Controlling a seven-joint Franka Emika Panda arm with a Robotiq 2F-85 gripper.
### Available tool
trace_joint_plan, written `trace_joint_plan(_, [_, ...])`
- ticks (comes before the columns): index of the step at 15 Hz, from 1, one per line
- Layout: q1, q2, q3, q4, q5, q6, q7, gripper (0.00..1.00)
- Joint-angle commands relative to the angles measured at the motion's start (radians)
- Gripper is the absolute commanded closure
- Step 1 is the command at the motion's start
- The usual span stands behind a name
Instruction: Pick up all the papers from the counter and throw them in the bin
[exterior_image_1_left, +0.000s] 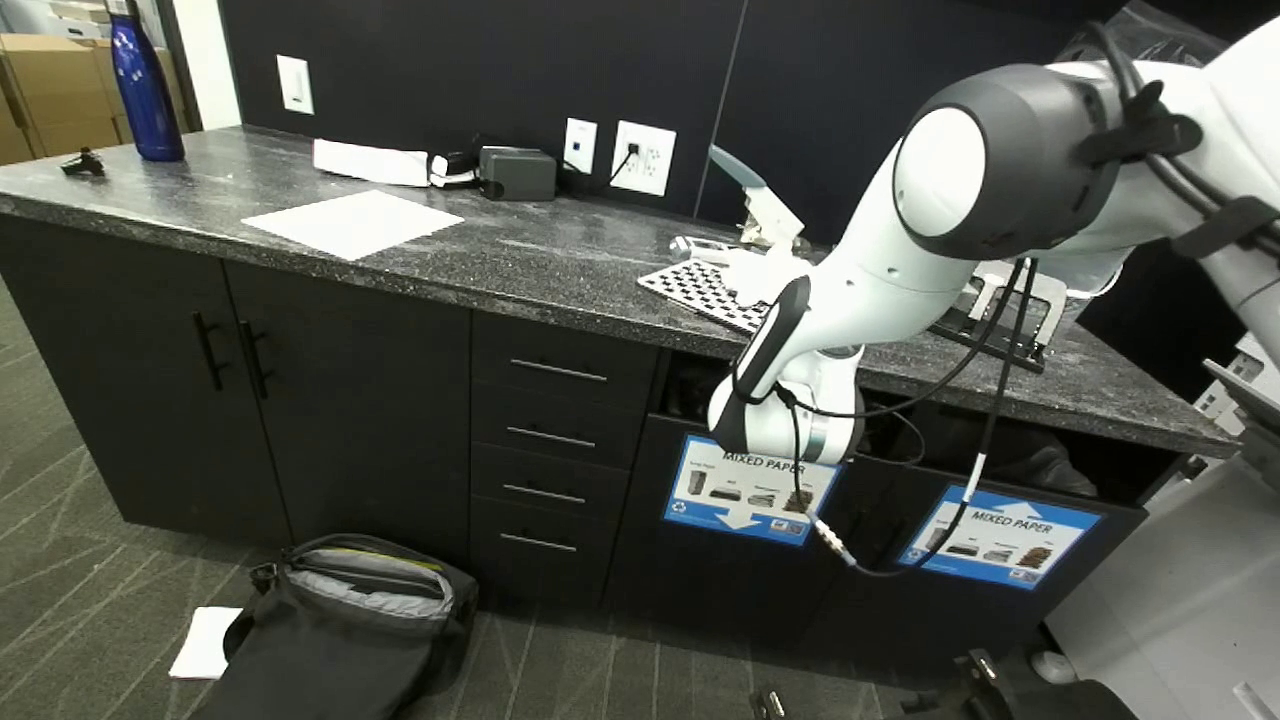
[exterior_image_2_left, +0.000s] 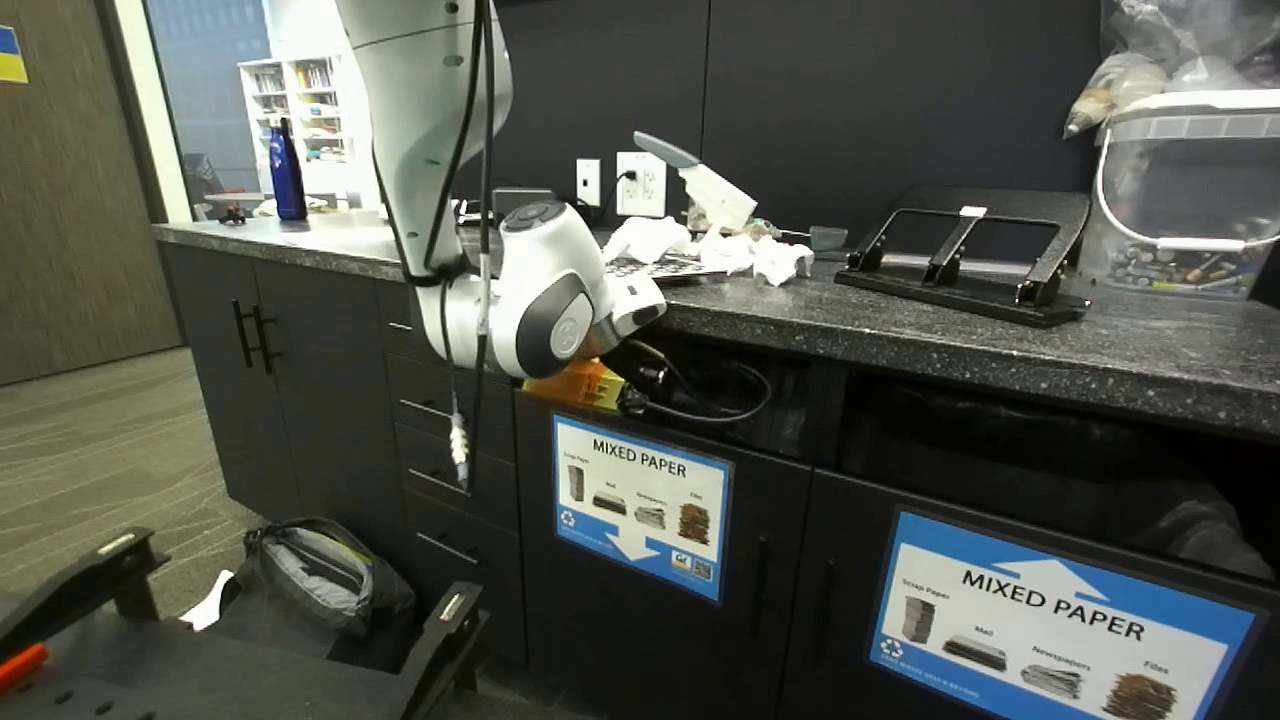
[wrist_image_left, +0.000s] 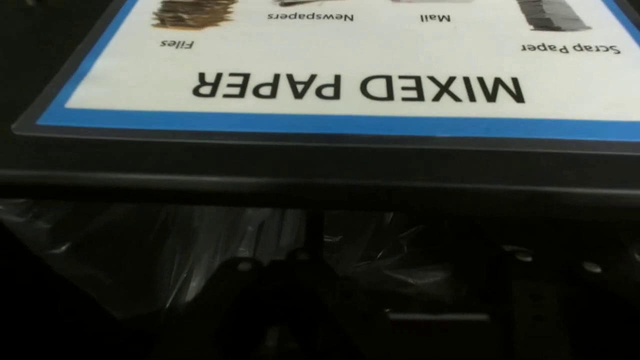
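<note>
Papers (exterior_image_2_left: 645, 240), at least three crumpled white wads, lie on the counter (exterior_image_1_left: 560, 240), higher and farther back than the gripper (wrist_image_left: 407, 285). The gripper is at the opening of the left bin (exterior_image_2_left: 755, 500); its fingers barely show in the dark there, but they are spread. Inside that bin, clear plastic (wrist_image_left: 215, 240) shows; just beside it, the right bin (exterior_image_2_left: 850, 520) holds clear plastic as well. Each of the two fronts bears one blue-and-white label (exterior_image_2_left: 640, 505). The wads bunch over and beside one checkered sheet (exterior_image_1_left: 705, 295). To their right are one black stand (exterior_image_2_left: 950, 295) and one clear bucket (exterior_image_2_left: 1165, 195) with many small cylinders (exterior_image_2_left: 1180, 270) inside, too crowded to count. Toward the counter's left end are one flat white sheet (exterior_image_1_left: 355, 222) and one blue bottle (exterior_image_1_left: 147, 90). Four drawers (exterior_image_1_left: 545, 400) sit left of the bins, and on the floor (exterior_image_1_left: 545, 660) lies one open bag (exterior_image_1_left: 320, 650) with pale lining.
</note>
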Motion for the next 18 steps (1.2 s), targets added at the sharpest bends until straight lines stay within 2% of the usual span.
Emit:
trace_joint_plan(1, [0.059, -0.127, -0.068, -0.088, -0.016, -0.199, 0.021, 0.00])
trace_joint_plan(4, [0.084, -0.231, -0.103, -0.154, -0.085, -0.390, 0.049, 0.02])
trace_joint_plan(6, [0.051, -0.321, -0.075, -0.198, -0.167, -0.525, 0.039, 0.00])
trace_joint_plan(8, [0.046, -0.406, -0.078, -0.223, -0.242, -0.679, 0.062, 0.00])
trace_joint_plan(11, [0.002, -0.518, -0.040, -0.261, -0.322, -0.754, 0.067, 0.00])
trace_joint_plan(13, [0.014, -0.582, -0.049, -0.279, -0.394, -0.862, 0.108, 0.00])
trace_joint_plan(15, [-0.005, -0.670, -0.011, -0.278, -0.433, -0.993, 0.106, 0.00])
trace_joint_plan(18, [-0.062, -0.746, 0.096, -0.201, -0.351, -1.187, 0.070, 0.00])
